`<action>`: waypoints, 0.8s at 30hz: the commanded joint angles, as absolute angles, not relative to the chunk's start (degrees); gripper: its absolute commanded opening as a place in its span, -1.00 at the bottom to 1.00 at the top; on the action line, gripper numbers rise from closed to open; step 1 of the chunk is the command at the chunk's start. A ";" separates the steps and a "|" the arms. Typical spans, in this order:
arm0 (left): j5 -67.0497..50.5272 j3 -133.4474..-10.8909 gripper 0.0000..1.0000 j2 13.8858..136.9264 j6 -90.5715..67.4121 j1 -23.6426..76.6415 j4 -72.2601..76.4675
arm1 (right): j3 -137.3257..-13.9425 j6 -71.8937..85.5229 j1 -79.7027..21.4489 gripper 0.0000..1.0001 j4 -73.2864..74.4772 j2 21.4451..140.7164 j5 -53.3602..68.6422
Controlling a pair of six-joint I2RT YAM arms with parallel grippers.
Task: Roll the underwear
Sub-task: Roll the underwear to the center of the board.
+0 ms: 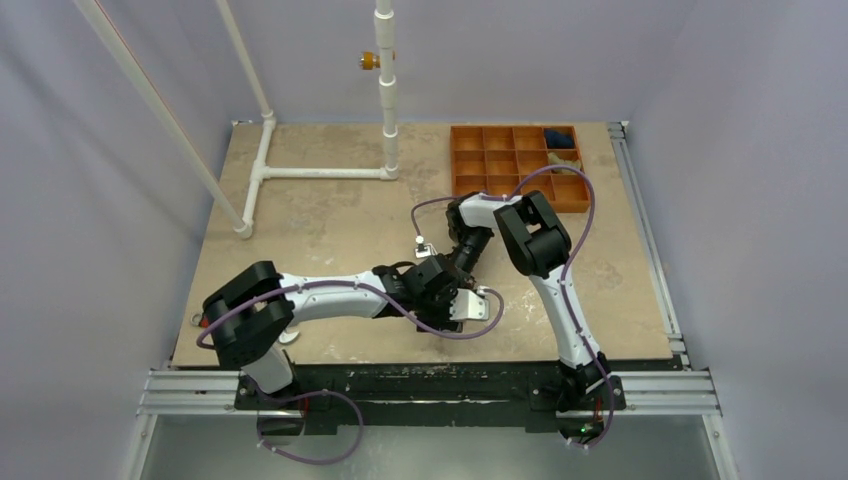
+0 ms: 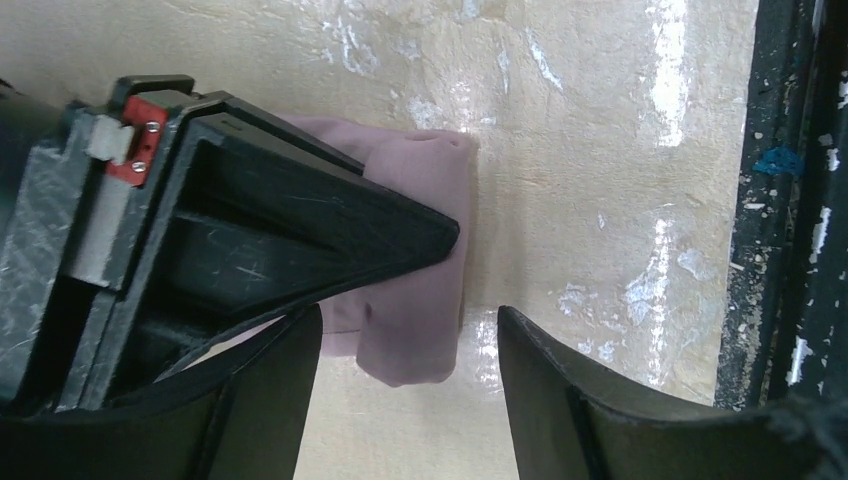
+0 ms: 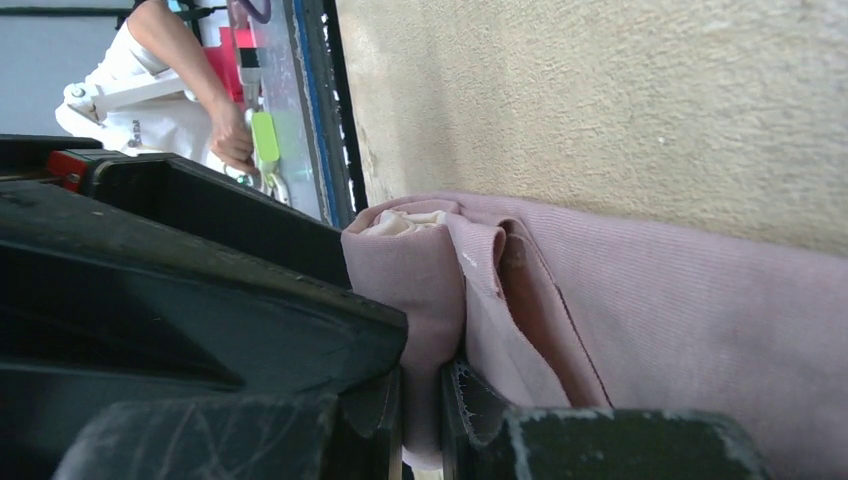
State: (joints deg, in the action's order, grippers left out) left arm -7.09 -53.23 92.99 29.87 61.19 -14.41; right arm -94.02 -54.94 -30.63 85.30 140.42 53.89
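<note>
Fingers (image 3: 620,445) of R gripper (image 3: 422,410) pressed together on a fold of the underwear (image 3: 650,300). L gripper (image 2: 410,395) spread wide, gripping nothing, cloth end just beyond its tips. Underwear sits on table (image 2: 600,150) near front edge, btw the two arms. Progress: looks only partly rolled, a thick layered bundle w/ cream panel (image 3: 410,220) tucked inside. Prob left: roll the rest, tighten, let go. Cloth soft, fine-ribbed, dusty pink. Table beige, mottled, glossy scuffs.
</note>
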 commanded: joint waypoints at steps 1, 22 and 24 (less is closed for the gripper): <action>-4.49 -53.94 0.26 95.18 31.77 62.64 -9.95 | -94.25 -57.89 -30.67 -1.00 75.23 144.12 45.96; -8.69 -53.61 -1.00 100.63 30.31 62.50 -13.42 | -92.92 -55.99 -30.67 -0.72 72.84 141.99 45.88; -9.65 -53.95 -1.00 100.84 30.61 62.41 -15.09 | -93.01 -56.38 -30.61 -0.57 73.23 141.56 45.96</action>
State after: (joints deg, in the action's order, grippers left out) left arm -5.30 -53.95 97.93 29.71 62.37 -12.34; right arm -93.91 -53.95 -30.61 85.45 140.40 53.01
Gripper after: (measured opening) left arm 0.098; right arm 0.169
